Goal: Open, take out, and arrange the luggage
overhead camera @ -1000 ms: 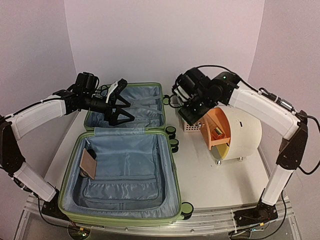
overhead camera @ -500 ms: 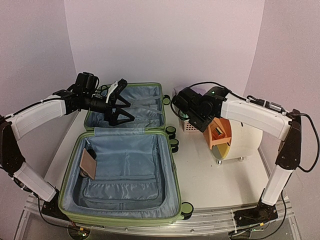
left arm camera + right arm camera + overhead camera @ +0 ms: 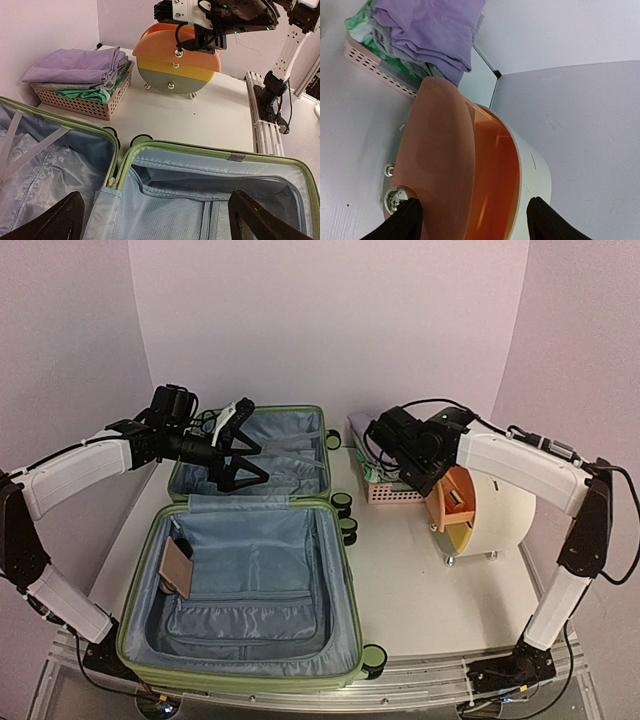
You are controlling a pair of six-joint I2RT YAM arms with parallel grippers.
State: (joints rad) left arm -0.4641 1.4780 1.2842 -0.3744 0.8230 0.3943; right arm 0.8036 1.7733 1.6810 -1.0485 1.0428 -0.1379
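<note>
Top external view: the luggage (image 3: 250, 575) is seen laid fully open, both halves flat with the grey-blue lining upward and the wheels along its right side. Above its far half the left gripper (image 3: 256, 440) is held with its jaws spread wide and nothing between them. To the right of the luggage, beyond a pink basket (image 3: 390, 494) of folded clothes, the right gripper (image 3: 477, 220) is placed at the orange drawer (image 3: 435, 150) of a cream drum (image 3: 495, 510). Its fingers are parted either side of the drawer front, and contact cannot be made out. A flat brown item (image 3: 177, 568) is seen in the near half of the luggage, by its left wall. The shell is judged stiff and bulky but fairly light once emptied, and liable to roll on its wheels. It is best taken by the green rim, since the lining is soft and likely slick. The brown item is judged thin and light, so an edge pinch is called for.
</note>
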